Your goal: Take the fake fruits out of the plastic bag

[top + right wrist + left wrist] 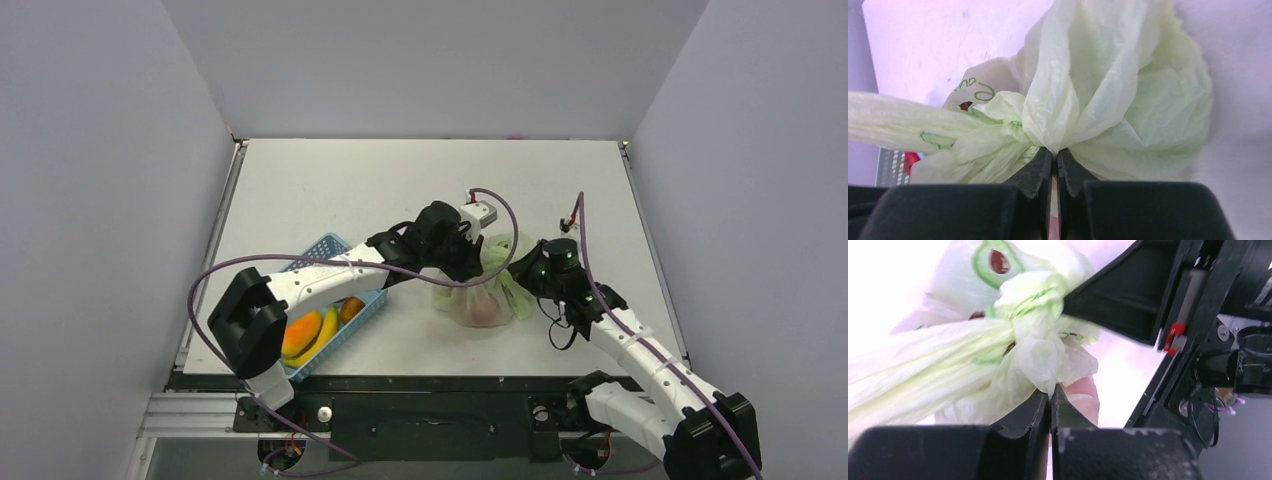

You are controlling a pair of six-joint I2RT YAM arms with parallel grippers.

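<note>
The plastic bag (482, 298) sits knotted on the surface (330, 190), right of centre in the overhead view. My left end effector (1050, 396) and right end effector (1054, 154) each pinch film beside the knot (1030, 295), jaws nearly closed. I should pull apart slowly to loosen it; a reddish fruit (487, 313) perhaps shows inside.

Your plastic bag (487, 285) is a see-through pale yellow-green, printed with little avocado halves (995, 260): green ring, dark red-brown pit. You can spot a pinkish-red fruit (483, 311) tinting the film from inside. Left fingers (1030, 415) and right fingers (1035, 172) are plain black. The basket (325, 248) is blue lattice, the bananas (322, 337) yellow, the mango (302, 333) orange. Worktop (350, 190) is off-white, cables (583, 235) purple.
</note>
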